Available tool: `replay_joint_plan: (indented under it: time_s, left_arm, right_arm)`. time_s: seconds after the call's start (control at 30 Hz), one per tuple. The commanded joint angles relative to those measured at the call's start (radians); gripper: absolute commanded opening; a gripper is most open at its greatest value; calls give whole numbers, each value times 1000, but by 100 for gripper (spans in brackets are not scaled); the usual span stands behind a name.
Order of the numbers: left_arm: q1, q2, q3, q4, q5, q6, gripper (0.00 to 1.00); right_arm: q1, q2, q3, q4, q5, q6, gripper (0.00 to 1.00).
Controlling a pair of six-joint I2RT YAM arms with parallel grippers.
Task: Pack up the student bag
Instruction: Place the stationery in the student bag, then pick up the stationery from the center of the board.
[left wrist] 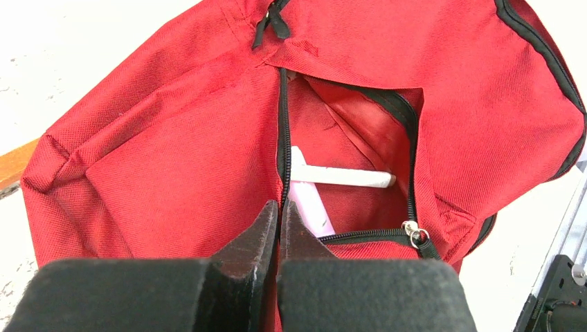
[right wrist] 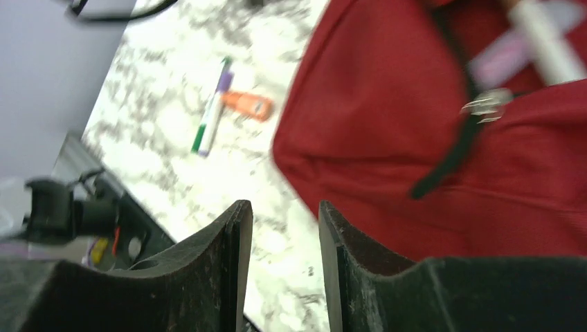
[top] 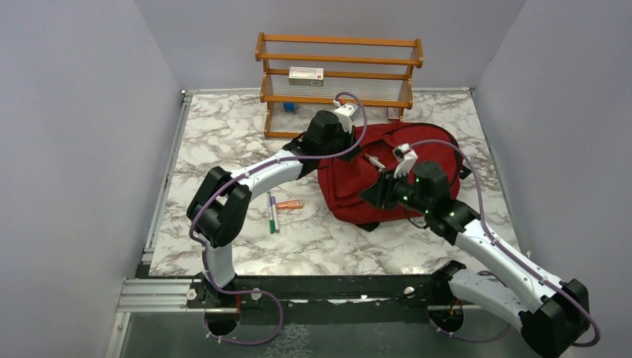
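Observation:
The student bag (top: 406, 160), dark red with black zippers, lies on the marble table right of centre. My left gripper (left wrist: 280, 206) is shut on the zipper edge of its open front pocket (left wrist: 346, 138). Inside the pocket lie a white pen (left wrist: 342, 176) and a pink pen (left wrist: 311, 211), with the silver zipper pull (left wrist: 414, 234) at the pocket's corner. My right gripper (right wrist: 285, 211) hovers open and holds nothing, over the bag's (right wrist: 443, 138) near-left part. From above, the right gripper (top: 370, 195) sits just in front of the pocket.
A green marker and a purple marker (top: 273, 212) and an orange item (top: 291, 204) lie on the table left of the bag. A wooden rack (top: 339, 67) holding a white box (top: 306, 74) stands at the back. Grey walls enclose the table.

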Motion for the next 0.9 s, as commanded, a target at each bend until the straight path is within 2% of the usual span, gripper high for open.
replay_joint_plan:
  time_s: [0.0,0.13,0.3,0.53,0.67,0.87]
  left_arm:
    - [19,-32,3,14,4,-7,0]
    - [21,-34,4,13,3,-4,0]
    - [21,-36,2,13,0,2,0]
    - [21,-36,3,13,6,4,0]
    - [21,-41,3,12,6,8,0]
    - [30,-43,16,5,5,10,0]
  right_arm:
    - [207,-31,-52,67,37,-14,45]
    - [353,-2,-161,165,56,-41,44]
    - [444,100,-211,288,20,-110,44]
    - [463,400,-76,305,-89,-285,46]
    - [473,498,-15,356,-91,-303,46]
    - [569,639,81,401,88,-193,46]
